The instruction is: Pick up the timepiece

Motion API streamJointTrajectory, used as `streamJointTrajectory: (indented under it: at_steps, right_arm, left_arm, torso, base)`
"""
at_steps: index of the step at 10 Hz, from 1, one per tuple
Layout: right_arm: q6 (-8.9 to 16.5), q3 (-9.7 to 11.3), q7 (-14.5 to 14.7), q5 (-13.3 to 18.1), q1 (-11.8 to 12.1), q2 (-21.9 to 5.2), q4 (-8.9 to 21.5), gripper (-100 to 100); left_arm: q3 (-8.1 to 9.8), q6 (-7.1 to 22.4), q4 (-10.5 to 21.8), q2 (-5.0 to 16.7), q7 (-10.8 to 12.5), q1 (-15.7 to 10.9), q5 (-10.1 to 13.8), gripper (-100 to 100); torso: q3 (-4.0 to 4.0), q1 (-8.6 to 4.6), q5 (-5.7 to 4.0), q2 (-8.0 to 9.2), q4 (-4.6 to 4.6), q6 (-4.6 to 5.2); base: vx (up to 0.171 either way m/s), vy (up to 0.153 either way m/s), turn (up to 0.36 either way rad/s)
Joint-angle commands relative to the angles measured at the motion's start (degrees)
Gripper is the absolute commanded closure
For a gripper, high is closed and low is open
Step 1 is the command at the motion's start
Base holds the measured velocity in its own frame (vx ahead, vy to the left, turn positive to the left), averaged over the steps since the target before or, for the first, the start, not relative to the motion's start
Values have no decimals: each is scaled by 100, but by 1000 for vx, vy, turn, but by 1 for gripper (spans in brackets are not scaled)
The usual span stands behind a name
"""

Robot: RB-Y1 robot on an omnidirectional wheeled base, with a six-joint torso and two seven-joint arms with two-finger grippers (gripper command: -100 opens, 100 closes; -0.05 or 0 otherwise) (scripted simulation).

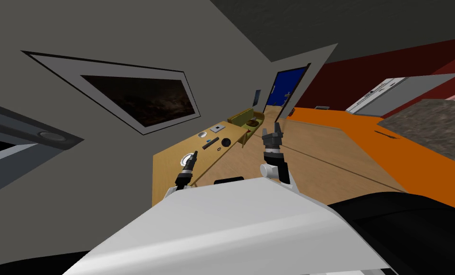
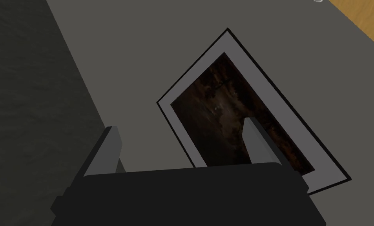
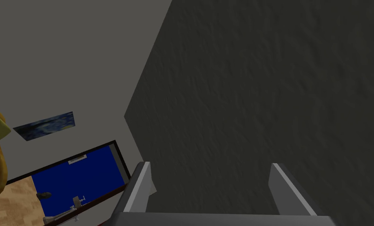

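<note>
Fingers (image 2: 108, 149) of the left gripper (image 1: 195, 153) are spread wide. In the head view the gripper sits left of centre, over the near end of the wooden desk (image 1: 169, 167) that runs along the grey wall (image 1: 102, 157). A round, white-rimmed plate (image 1: 188, 158) lies flat on the desk just beside the gripper's tips; whether they touch cannot be told. Farther up the desk are a dark bar-shaped item (image 1: 211, 142), a black round item (image 1: 226, 142) and a pale square item (image 1: 217, 128). At frame centre the right gripper (image 1: 272, 128) is raised over the wood floor (image 1: 317, 157), its fingers (image 3: 142, 184) also wide.
</note>
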Motion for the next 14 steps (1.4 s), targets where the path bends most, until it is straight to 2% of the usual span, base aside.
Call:
streamJointTrajectory:
  at_steps: [1,2,3,4,6,7,8,9,10,11,12,13,14]
  right_arm:
    - [0,0,0,0,0,0,0,0]
    - [0,0,0,0,0,0,0,0]
    - [0,0,0,0,0,0,0,0]
    - [0,0,0,0,0,0,0,0]
    - [0,0,0,0,0,0,0,0]
    - [0,0,0,0,0,0,0,0]
    - [0,0,0,0,0,0,0,0]
    - [0,0,0,0,0,0,0,0]
    - [0,0,0,0,0,0,0,0]
    - [0,0,0,0,0,0,0,0]
    - [0,0,0,0,0,0,0,0]
    - [0,0,0,0,0,0,0,0]
    - [0,0,0,0,0,0,0,0]
  left_arm:
    - [11,29,286,55,-161,-45,-220,-100]
    - [11,29,297,55,-161,-45,-220,-100]
    - [33,42,502,112,-285,-110,-401,-100]
    - [33,42,559,112,-285,-110,-401,-100]
    - [77,73,987,222,-529,-256,-774,-100]
    - [77,73,1092,222,-529,-256,-774,-100]
    - [99,92,1278,275,-648,-337,-963,-100]
    - [99,92,1360,275,-648,-337,-963,-100]
    - [121,112,1533,325,-763,-424,-1154,-100]
    - [121,112,1628,325,-763,-424,-1154,-100]
    - [143,133,1810,373,-874,-515,-1345,-100]
    - [143,133,1895,373,-874,-515,-1345,-100]
    - [166,156,2084,419,-981,-611,-1536,-100]
  torso:
    - [0,0,0,0,0,0]
    - [-1,0,0,-1,-1,-1]
    - [-2,-2,0,-3,-1,0]
    - [-2,-2,0,-4,-1,0]
    - [-3,-4,-1,-5,-1,0]
    - [-3,-6,-1,-6,-1,0]
    - [-4,-6,-2,-6,-1,0]
    - [-4,-7,-2,-7,-2,0]
    - [-4,-6,-2,-7,-2,-1]
    - [-5,-6,-2,-9,-2,0]
    - [-6,-6,-2,-10,-2,0]
    - [-7,-9,-2,-12,-2,1]
    - [-6,-8,-2,-11,-3,-1]
  base:
    - [-12,-1,11]
    - [-9,-1,8]
    - [-10,-4,5]
    - [-6,-5,2]
    - [-5,-12,-7]
    - [-4,-14,-5]
    - [-2,-15,-18]
    - [1,-12,-12]
    - [5,-16,-28]
    - [6,-15,-15]
    - [9,-23,-41]
    - [10,-18,-24]
    - [15,-26,-56]
